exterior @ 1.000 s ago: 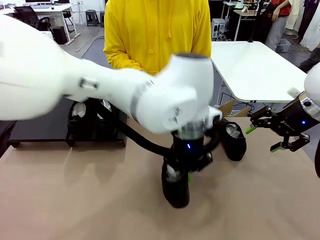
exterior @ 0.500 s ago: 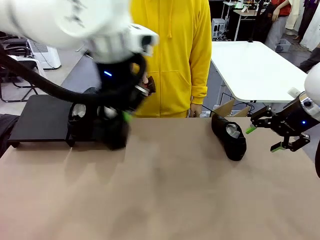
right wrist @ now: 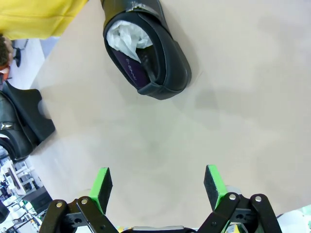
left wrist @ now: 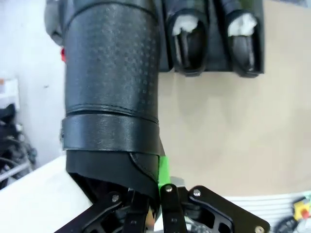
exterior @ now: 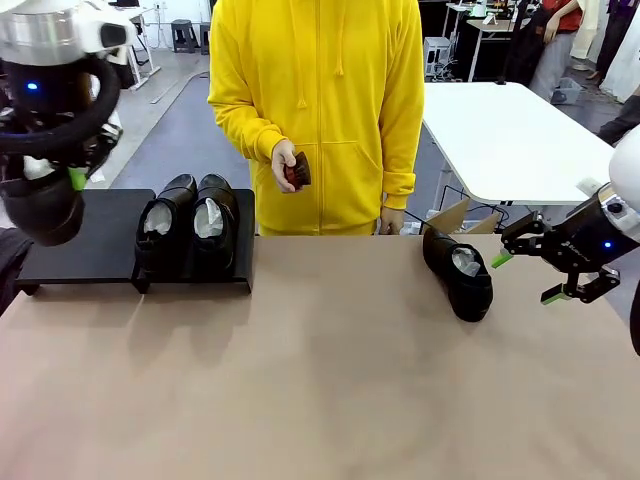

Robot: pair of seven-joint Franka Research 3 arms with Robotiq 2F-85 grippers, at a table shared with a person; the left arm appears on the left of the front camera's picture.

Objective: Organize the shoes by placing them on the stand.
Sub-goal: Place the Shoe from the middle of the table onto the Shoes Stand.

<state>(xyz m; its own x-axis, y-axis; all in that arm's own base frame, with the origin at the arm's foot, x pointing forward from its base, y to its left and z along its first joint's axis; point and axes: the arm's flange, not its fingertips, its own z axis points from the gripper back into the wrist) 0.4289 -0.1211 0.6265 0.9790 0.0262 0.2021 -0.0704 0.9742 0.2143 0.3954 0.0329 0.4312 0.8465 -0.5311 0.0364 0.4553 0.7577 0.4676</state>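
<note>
- Left end effector (exterior: 62, 182): clamped on the first shoe (exterior: 42, 208), which hangs in the air at the left end of the stand (exterior: 90, 245).
- Second shoe (exterior: 163, 225) and third shoe (exterior: 213, 218): side by side on the stand's right half.
- Fourth shoe (exterior: 462, 275): lying on the bench (exterior: 320, 380), far right.
- Right end effector (exterior: 527, 277): jaws spread wide, empty, just right of the fourth shoe.
- Person's hand (exterior: 284, 162), far side: holding a small brush (exterior: 298, 170).

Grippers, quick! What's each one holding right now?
Left gripper: shut on a shoe.
Right gripper: open, holding nothing.
</note>
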